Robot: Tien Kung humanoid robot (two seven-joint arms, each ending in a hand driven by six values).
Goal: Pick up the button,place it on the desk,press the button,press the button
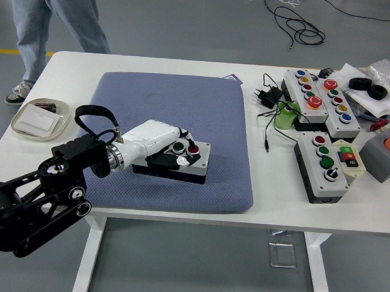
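- Head view: the button box [181, 163] lies on the blue pad [176, 129], toward the pad's near edge and about midway across, with a green button [179, 147] and a red button [193, 148] facing up.
- The left robot hand [172, 151] lies over the left part of the box, fingers curled over its top and front; whether they pinch the box or just rest on it I cannot tell.
- I'd say this is a press: one fingertip [182, 161] is on the red button. To do it well, push straight down on the cap's middle, so the box doesn't skid on the soft pad.
- The pad gives, so a firm, short push beats a slow lean.
- The bigger button panels [323, 100] sit on the desk [296, 208] well to the right of the pad, out of the way.
- A person [48, 17] stands beyond the pad's far left corner, hands not shown.
- No right arm shows.
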